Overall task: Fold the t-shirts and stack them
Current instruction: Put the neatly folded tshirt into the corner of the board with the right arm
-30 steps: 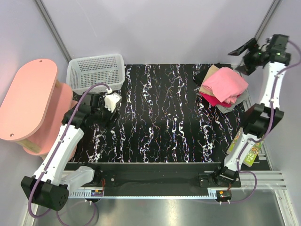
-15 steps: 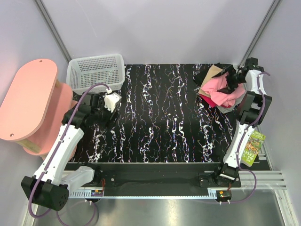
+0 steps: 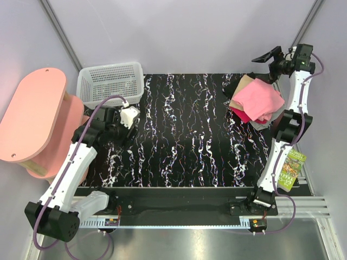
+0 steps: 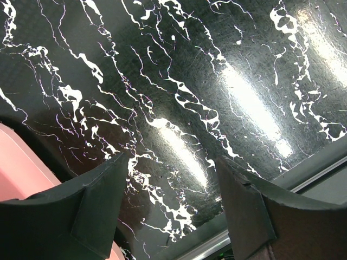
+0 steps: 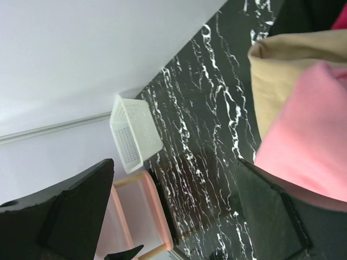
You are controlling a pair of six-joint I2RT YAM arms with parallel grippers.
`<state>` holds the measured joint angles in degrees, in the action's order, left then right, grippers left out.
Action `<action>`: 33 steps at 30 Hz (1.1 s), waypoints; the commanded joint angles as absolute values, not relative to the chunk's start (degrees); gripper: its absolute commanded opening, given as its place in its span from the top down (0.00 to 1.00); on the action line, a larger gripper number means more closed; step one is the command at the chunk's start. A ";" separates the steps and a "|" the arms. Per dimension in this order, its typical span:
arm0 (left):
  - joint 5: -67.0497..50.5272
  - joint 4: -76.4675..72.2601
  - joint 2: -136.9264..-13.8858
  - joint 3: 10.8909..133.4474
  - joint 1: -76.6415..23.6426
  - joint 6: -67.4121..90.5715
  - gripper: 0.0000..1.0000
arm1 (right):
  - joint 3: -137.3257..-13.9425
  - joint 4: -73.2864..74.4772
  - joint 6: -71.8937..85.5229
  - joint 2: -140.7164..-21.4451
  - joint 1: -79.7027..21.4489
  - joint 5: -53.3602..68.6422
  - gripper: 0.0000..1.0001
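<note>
Black desk [image 3: 184, 135] veined with white marbling. Bright pink t-shirt [image 3: 259, 100], tan t-shirt [image 3: 242, 89], red t-shirt [image 3: 242, 115], grey t-shirt [image 3: 262, 124]. White perforated basket [image 3: 111, 82], pink stool [image 3: 32, 114], green book [image 3: 291, 169].

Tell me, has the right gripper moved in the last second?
Yes. The right gripper dropped onto the pink shirt, then lifted away; it now sits open beyond that shirt's far edge.

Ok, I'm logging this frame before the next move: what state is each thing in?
pink shirt: rumpled, lying topmost.
tan shirt: folded, under the pink shirt.
red shirt: under both, only an edge showing.
basket: upright, empty.
left gripper: open, holding nothing.
right gripper: open, holding nothing, raised clear of the shirts.
green book: closed, lying flat, partly hidden by the right arm.
</note>
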<state>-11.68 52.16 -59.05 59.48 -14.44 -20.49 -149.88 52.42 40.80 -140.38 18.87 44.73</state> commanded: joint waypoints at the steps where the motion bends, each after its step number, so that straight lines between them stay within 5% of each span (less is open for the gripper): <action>1: -11.08 49.92 -57.66 59.59 -13.98 -19.86 0.29 | -148.91 50.02 43.86 -146.33 18.90 48.25 0.00; 14: -10.02 50.45 -57.13 59.41 -13.97 -19.25 0.29 | -152.13 47.20 44.12 -157.24 18.81 51.06 0.00; 21: -10.28 50.63 -55.64 59.06 -13.98 -18.55 0.29 | -150.04 45.79 43.42 -144.34 17.84 51.24 0.00; 33: -10.20 51.06 -53.18 58.71 -14.06 -17.75 0.29 | -125.45 45.53 37.27 -129.73 13.18 45.36 0.00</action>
